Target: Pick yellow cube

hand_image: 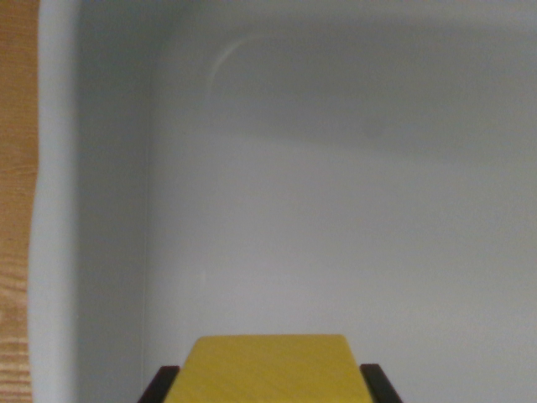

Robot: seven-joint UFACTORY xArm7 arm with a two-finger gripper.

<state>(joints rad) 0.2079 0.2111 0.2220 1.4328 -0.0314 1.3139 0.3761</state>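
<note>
A yellow cube (273, 368) is being held at the bottom centre of the wrist view, pinched between the gripper (271, 384)'s two dark fingers (159, 384). Behind it, a pale grey bin (59, 210) is being shown, with wooden table (15, 168) along the wrist view's left.

pale grey bin (109, 210) interior, soft shadows, wooden surface (15, 168) along left edge

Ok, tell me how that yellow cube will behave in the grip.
The yellow cube looks rigid, with flat faces and crisp edges, so it probably won't flex or roll. Its smooth top hints it could slip if squeezed lightly. The hand has dark fingers flanking both sides, apparently a square hold over the white bin.
</note>
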